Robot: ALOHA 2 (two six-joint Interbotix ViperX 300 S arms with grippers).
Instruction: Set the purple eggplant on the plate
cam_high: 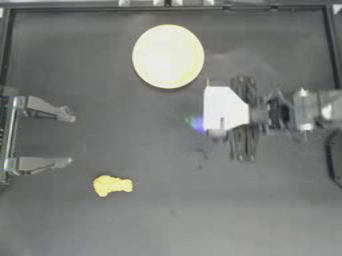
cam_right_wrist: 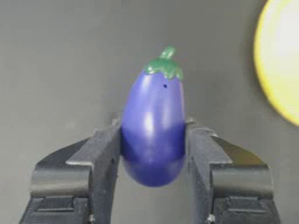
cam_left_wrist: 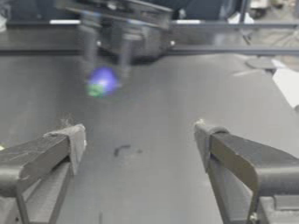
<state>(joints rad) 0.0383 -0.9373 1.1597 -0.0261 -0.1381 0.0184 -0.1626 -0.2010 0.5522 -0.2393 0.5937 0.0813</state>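
Two arms reached over the dark worktop (cam_high: pixel 80 60) in the top view: the right tool (cam_high: pixel 200 123) sat just below the plate (cam_high: pixel 167 56), clamped on the purple eggplant (cam_high: pixel 196 123), which was clear of the plate. The left tool (cam_high: pixel 70 140) waited well left of the plate, jaws spread, with a lumpy yellow object (cam_high: pixel 112 185) near it.

Left wrist view showed spread jaws and the eggplant (cam_left_wrist: pixel 102 82) far off.

Right wrist view showed the eggplant (cam_right_wrist: pixel 154 127) pinched at its lower half, stem away from the tool (cam_right_wrist: pixel 154 144), the plate (cam_right_wrist: pixel 280 65) beside it.
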